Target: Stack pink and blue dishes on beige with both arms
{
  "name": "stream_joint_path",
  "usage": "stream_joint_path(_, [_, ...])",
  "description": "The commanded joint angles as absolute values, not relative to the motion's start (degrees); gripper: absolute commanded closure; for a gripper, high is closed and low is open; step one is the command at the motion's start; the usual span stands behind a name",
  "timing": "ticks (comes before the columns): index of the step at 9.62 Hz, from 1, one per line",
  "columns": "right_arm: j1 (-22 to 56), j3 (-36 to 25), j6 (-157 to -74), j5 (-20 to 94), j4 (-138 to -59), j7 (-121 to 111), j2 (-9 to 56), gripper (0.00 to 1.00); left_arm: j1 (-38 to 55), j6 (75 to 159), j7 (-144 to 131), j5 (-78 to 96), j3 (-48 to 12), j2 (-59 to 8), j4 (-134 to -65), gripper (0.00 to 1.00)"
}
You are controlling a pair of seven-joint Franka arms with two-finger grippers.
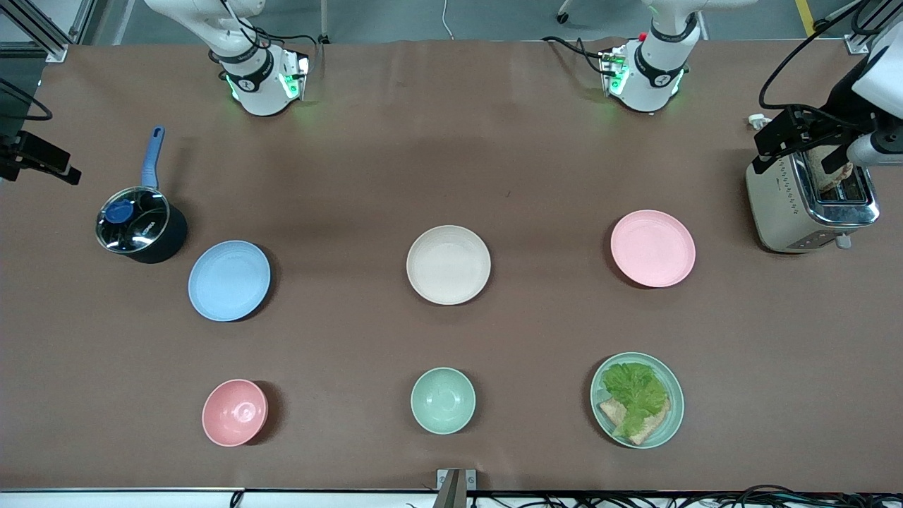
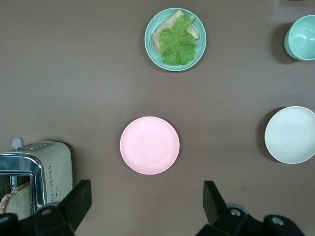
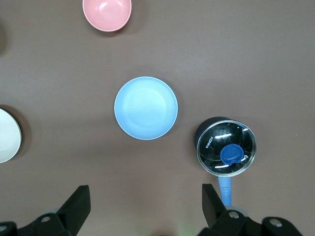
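Observation:
The beige plate lies at the table's middle. The pink plate lies beside it toward the left arm's end, and the blue plate toward the right arm's end. All three are apart and bare. Both hands show in the front view, toward its sides; the arm bases show there too. My left gripper hangs open high over the table near the pink plate, with the beige plate off to one side. My right gripper hangs open high near the blue plate. Neither holds anything.
A dark saucepan with a glass lid stands beside the blue plate. A toaster stands at the left arm's end. Nearer the front camera are a pink bowl, a mint bowl and a mint plate with lettuce.

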State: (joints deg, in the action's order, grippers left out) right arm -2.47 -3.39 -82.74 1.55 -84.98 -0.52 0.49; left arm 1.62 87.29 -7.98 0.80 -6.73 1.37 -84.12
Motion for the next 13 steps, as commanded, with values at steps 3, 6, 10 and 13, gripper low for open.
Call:
stream_joint_path(3, [-2.20,-3.34,-82.70,0.88,-85.78,0.01,-0.18,0.00,1.32,86.48,-6.86,0.00,-6.59,0.62,-85.78,0.00])
stream_joint_path(6, [-2.55,-3.43,-83.49,0.61,-85.95,-0.26,3.51,0.00,1.49,86.48,-3.63,3.32,-1.96,-2.18,-86.22,0.00])
stream_joint_path(10, [-2.72,-6.59,-103.83,3.69,-103.84,-0.53,5.54,0.00,1.41,96.03,7.26,4.92,4.12,-4.48,-99.80,0.00])
stream_joint_path(13, [-3.08,-11.67,-115.65,14.28,-113.28,-13.40,10.87,0.00,1.49,109.12,19.92,14.49,9.14,-8.77,-111.50,0.02])
